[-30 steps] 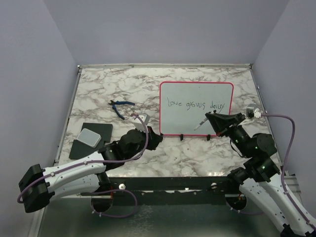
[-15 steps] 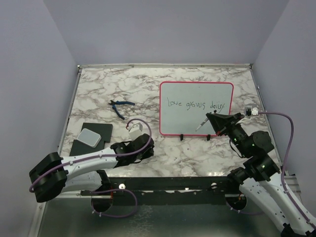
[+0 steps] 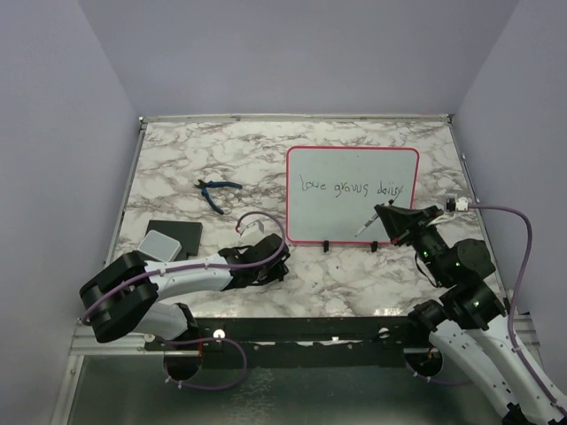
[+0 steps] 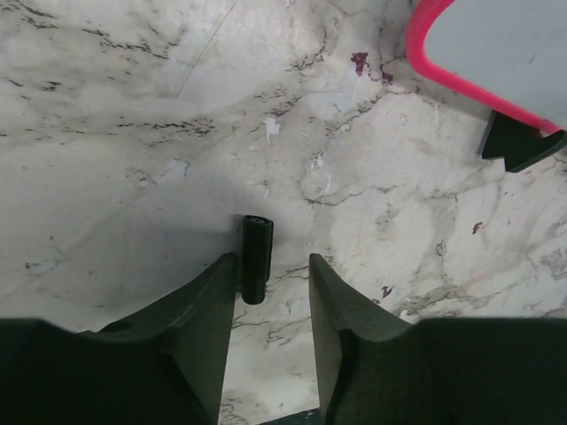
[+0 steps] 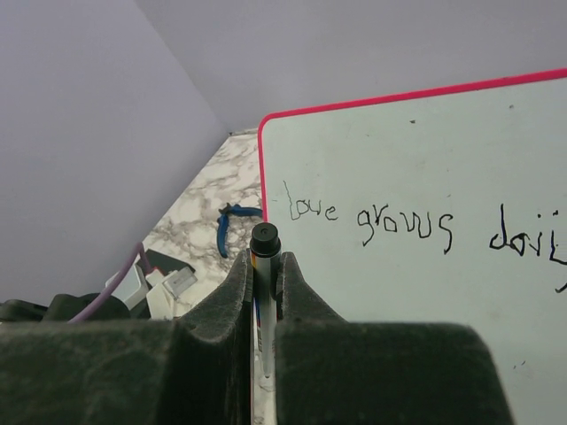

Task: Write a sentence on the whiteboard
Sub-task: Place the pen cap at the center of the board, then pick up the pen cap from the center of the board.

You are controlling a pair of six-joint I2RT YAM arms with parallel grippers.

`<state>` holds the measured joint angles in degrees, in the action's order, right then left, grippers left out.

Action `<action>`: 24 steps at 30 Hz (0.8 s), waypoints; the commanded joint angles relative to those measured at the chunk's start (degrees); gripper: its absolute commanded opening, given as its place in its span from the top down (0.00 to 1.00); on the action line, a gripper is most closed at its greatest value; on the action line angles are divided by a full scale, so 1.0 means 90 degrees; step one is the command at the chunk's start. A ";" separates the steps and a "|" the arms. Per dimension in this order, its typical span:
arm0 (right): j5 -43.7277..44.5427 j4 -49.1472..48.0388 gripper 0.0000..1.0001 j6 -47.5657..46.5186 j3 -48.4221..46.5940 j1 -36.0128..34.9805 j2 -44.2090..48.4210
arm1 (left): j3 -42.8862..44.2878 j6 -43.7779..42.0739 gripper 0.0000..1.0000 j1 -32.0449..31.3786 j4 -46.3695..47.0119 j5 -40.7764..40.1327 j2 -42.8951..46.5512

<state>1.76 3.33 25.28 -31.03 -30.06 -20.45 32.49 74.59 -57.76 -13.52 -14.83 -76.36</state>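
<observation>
The whiteboard (image 3: 353,212), pink-framed, lies at the right on the marble table (image 3: 177,159), with the sentence (image 3: 354,187) "Love grows daily" across it. My right gripper (image 3: 381,213) hovers over the board's near edge, shut on a marker (image 3: 364,227). The right wrist view shows the marker (image 5: 265,266) pinched upright between the fingers, the sentence (image 5: 399,226) beyond. My left gripper (image 3: 276,262) is low on the marble near the board's near-left corner. Its jaws (image 4: 273,262) stand apart, and a small black cap (image 4: 255,257) lies on the table beside the left fingertip (image 4: 221,274).
Blue pliers (image 3: 217,190) lie left of the board. A dark flat pad (image 3: 177,235) with a grey block (image 3: 159,244) on it sits at the near left. Two black clips (image 3: 326,244) stick out from the board's near edge; one clip (image 4: 518,142) shows close to the left gripper.
The left arm has swung low over the marble and its jaws have opened, leaving the black cap on the table. The right gripper with the marker has barely shifted.
</observation>
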 commanded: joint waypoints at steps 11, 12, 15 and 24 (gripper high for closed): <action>0.0215 0.0225 0.99 -0.0107 -0.0033 -0.0038 0.0125 | 0.0287 0.0352 0.51 -0.0067 -0.0542 0.0510 -0.0364; 0.0217 0.0234 0.99 -0.0117 -0.0038 -0.0038 0.0112 | 0.0413 0.0317 0.51 -0.0104 -0.0538 0.0506 -0.0425; 0.0242 0.0236 0.99 -0.0118 -0.0029 -0.0038 0.0099 | 0.0719 0.0287 0.51 -0.0154 -0.0346 0.0568 -0.0648; 0.0328 0.0323 0.99 -0.0008 -0.0018 -0.0036 0.0141 | 0.1175 -0.0206 0.51 -0.0209 0.0717 0.0524 -0.1277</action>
<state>2.98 4.25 25.06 -31.00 -30.06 -19.49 42.22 75.90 -59.13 -10.66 -9.63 -87.11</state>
